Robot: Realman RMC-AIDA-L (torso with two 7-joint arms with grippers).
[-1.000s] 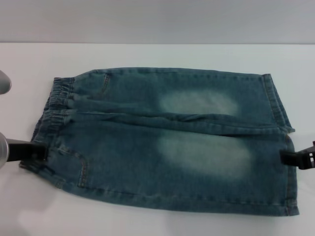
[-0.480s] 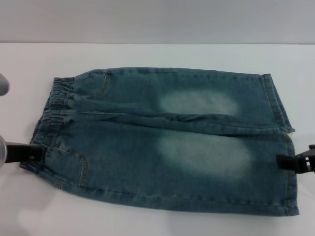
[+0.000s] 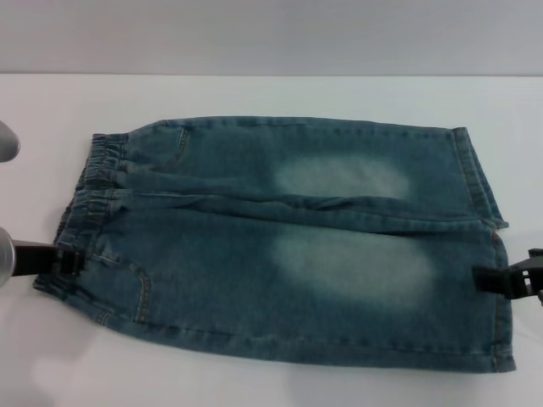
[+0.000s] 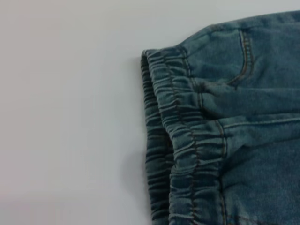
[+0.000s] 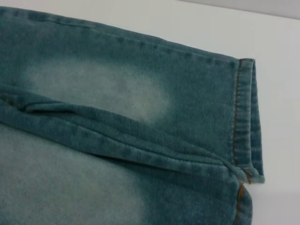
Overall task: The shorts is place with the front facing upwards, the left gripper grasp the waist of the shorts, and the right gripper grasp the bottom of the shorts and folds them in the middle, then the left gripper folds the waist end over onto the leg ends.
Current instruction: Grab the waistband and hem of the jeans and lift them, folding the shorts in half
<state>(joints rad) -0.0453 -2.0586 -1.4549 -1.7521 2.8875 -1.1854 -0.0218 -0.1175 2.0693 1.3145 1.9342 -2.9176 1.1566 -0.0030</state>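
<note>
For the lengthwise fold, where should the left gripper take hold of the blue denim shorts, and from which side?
Probably the ruffled elastic waist of the blue denim shorts, at its near corner, coming in from the robot's left. That gathered band lies flat with its edge open to that side; the left gripper is there already.

1. One pair of shorts [image 3: 288, 246].
2. Two pale faded patches, one per leg.
3. Two hemmed leg ends [image 3: 484, 186].
4. Two grippers: left gripper [image 3: 69, 261], right gripper [image 3: 485, 278], the latter perhaps partly cropped.
5. One worktop [image 3: 271, 93].
</note>
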